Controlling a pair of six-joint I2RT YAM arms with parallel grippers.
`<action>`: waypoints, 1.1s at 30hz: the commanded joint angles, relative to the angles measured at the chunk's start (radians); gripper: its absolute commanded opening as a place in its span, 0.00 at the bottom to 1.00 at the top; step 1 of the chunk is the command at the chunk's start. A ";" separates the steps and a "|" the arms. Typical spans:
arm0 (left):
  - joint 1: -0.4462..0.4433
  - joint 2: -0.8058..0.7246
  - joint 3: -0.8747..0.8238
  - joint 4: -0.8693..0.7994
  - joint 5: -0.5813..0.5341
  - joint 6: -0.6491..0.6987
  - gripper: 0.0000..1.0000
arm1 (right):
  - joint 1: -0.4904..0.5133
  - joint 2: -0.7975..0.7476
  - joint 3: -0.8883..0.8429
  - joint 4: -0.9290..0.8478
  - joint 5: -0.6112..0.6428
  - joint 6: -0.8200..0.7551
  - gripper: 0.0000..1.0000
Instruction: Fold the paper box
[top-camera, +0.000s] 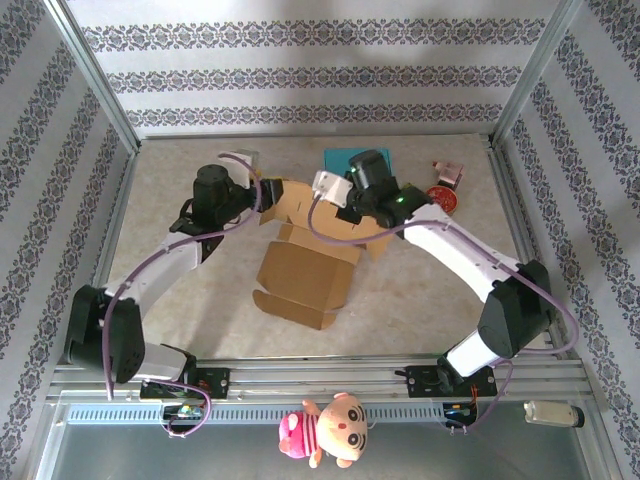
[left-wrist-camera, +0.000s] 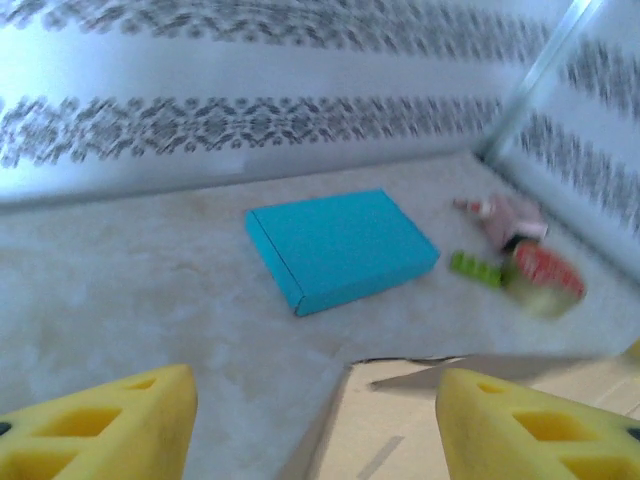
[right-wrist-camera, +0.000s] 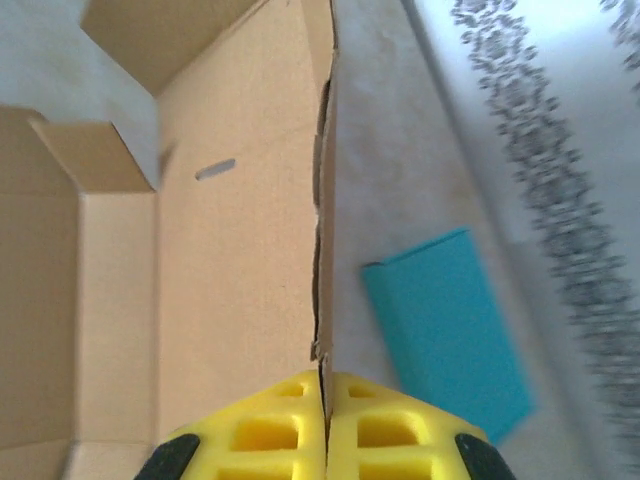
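The brown paper box lies partly unfolded mid-table, its flaps spread and its far walls raised. My right gripper is at the box's far side. In the right wrist view its yellow fingers are pressed together on the top edge of an upright cardboard wall, the box's inside lying to their left. My left gripper sits at the box's far left corner. In the left wrist view its gripper stands open, with the cardboard corner between the fingers, touching neither.
A flat blue box lies just beyond the paper box; it also shows as the blue box and the blue box. Small toys sit at the far right. Patterned walls and metal posts close in the table.
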 joint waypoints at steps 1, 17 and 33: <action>-0.001 -0.063 -0.012 -0.118 -0.109 -0.468 0.61 | 0.030 0.063 -0.118 0.299 0.333 -0.269 0.04; 0.000 0.279 0.147 -0.071 0.118 -0.777 0.31 | 0.090 0.105 -0.361 0.817 0.416 -0.483 0.06; -0.097 0.488 0.131 0.181 0.315 -0.768 0.13 | 0.111 0.123 -0.343 0.859 0.418 -0.469 0.08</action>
